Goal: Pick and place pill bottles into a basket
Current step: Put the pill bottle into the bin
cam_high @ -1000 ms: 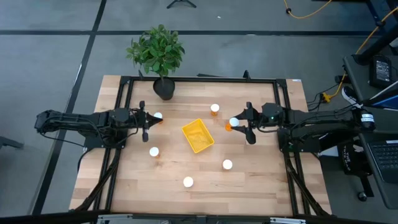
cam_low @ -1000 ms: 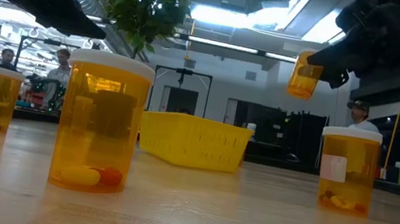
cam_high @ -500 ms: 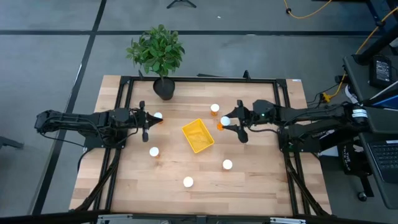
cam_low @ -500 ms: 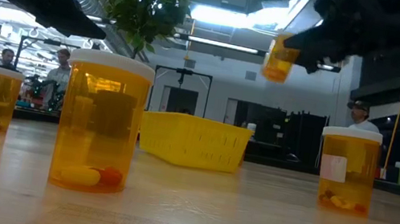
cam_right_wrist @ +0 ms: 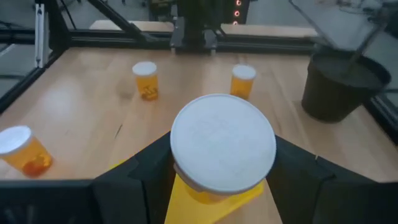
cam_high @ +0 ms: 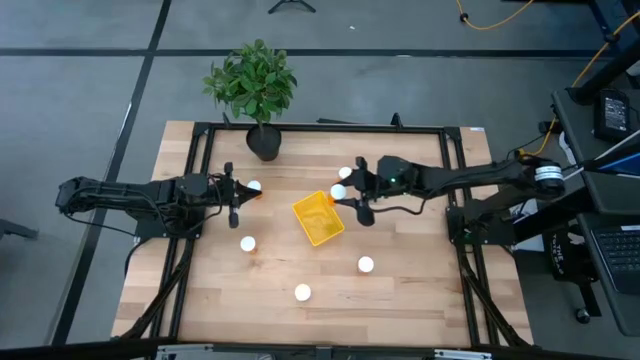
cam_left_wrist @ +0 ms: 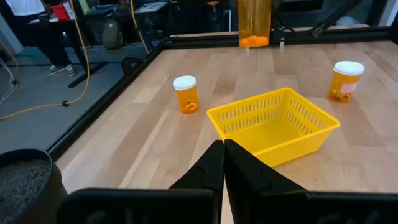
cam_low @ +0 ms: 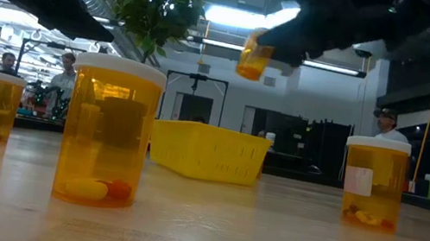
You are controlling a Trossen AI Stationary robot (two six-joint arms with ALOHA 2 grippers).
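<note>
The pill bottles are six by our count; one [cam_high: 339,192] is clamped by its body in the right gripper [cam_high: 349,193], white cap up, and it has travelled over the last second from nearer the right edge of the bench [cam_high: 420,290] to a position above the basket's [cam_high: 318,219] far right corner. It hangs well clear of the bench top, as the low view confirms. We judge the carry nearly complete: the bottle needs only a slight further advance over the basket floor before release.

The left gripper [cam_high: 233,196] has not shifted; it waits near the left edge with its fingers pressed together, holding nothing, just beside a standing bottle [cam_high: 254,187].

Five bottles stand loose: one beside the left gripper, one behind the right gripper [cam_high: 345,174], one left of the basket [cam_high: 248,243], two toward the near edge [cam_high: 366,265] [cam_high: 302,293].

Limitations: the basket appears empty in the left wrist view, though its near wall hides part of the floor. In the right wrist view the cap hides the fingertips. The plant pot [cam_high: 264,142] stands at the far edge, uninvolved.
</note>
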